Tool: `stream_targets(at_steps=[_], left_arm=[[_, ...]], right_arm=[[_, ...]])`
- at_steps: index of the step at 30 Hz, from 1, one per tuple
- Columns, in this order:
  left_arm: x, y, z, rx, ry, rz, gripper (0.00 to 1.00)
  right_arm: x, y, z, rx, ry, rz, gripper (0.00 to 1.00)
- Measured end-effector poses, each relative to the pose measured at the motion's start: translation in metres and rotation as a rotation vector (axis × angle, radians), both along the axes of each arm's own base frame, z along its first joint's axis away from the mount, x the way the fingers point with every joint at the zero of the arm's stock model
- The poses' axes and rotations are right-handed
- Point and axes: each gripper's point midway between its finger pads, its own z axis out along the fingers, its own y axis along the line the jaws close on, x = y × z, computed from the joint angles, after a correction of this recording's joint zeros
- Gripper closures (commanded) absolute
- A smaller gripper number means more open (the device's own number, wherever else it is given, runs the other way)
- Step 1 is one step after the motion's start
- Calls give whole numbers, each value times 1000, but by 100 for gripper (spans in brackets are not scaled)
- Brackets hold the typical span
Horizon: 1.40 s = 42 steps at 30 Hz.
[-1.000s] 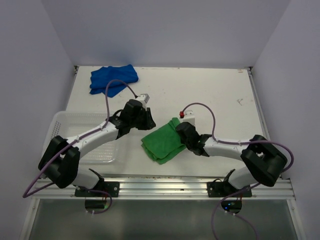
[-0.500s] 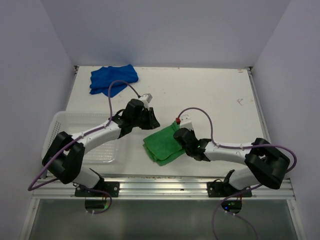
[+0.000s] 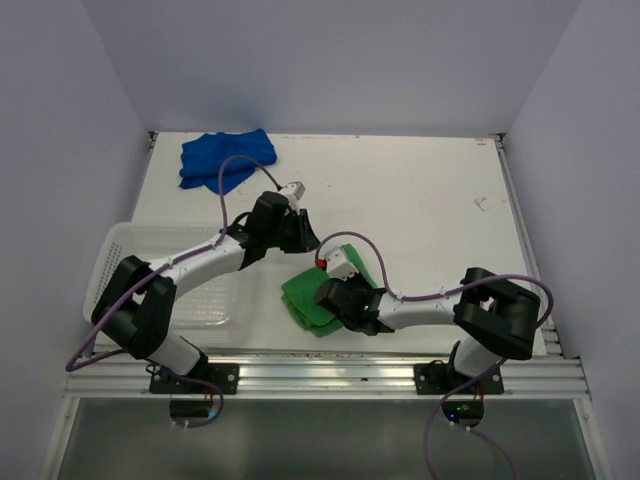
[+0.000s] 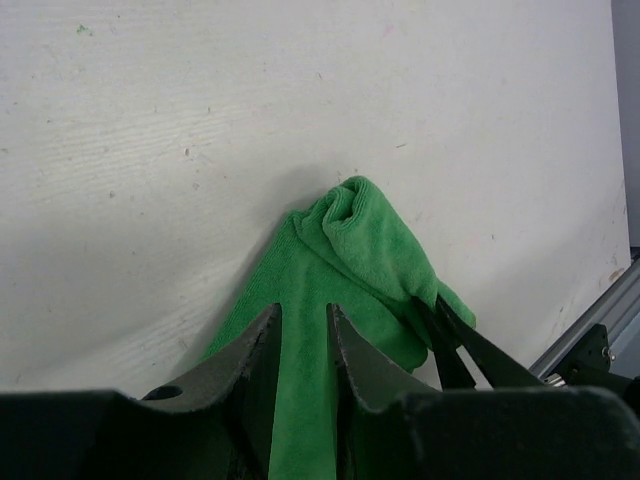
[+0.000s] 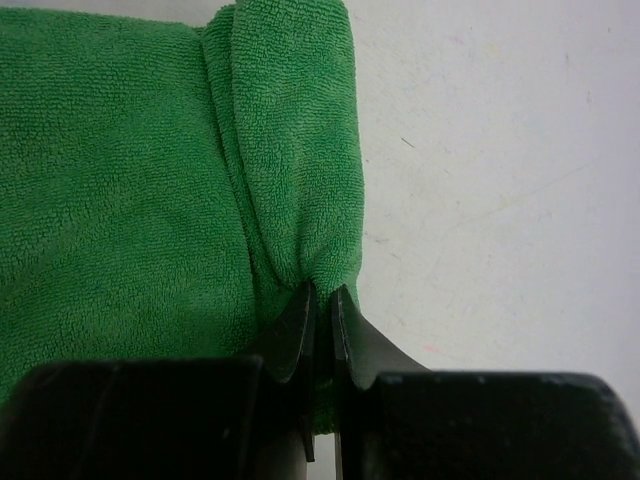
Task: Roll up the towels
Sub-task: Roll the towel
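Note:
The green towel (image 3: pixel 298 300) lies near the table's front, partly doubled over on itself. My right gripper (image 3: pixel 325 299) is shut on its folded edge; in the right wrist view the jaws (image 5: pixel 320 300) pinch a bunched fold of the green towel (image 5: pixel 120 200). My left gripper (image 3: pixel 310 242) hovers at the towel's far end, narrowly open. In the left wrist view the green towel (image 4: pixel 360 240) shows flat through the gap of that gripper (image 4: pixel 303 322), and the right gripper's fingers (image 4: pixel 452 345) show dark at the fold. The blue towel (image 3: pixel 225 158) lies crumpled at the back left.
A white perforated basket (image 3: pixel 115 240) sits at the front left under the left arm. A metal rail (image 3: pixel 330 370) runs along the near edge. Walls close in the table at the left, back and right.
My right gripper has turned and shifted a little, still shut on the green towel's edge. The left gripper has barely shifted.

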Motion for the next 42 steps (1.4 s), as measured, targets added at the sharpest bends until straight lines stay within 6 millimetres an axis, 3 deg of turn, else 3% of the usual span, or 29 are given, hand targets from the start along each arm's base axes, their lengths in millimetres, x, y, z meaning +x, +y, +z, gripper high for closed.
stream_targets(at_steps=[15,26,36,42], left_arm=[[15,-2,4,-20,5,-4,72],[23,-9,22,-40,-40,-29,72],[13,-19,23,-58,-36,-101,73],[-2,-35,15,-53,-20,-177,73]], right_arm=[[-11,22,-9,-276,-53,74,100],[-17,32,-12,-404,-63,107,100],[-19,36,-16,-501,-63,132,100],[-20,37,-18,-561,-64,144,100]])
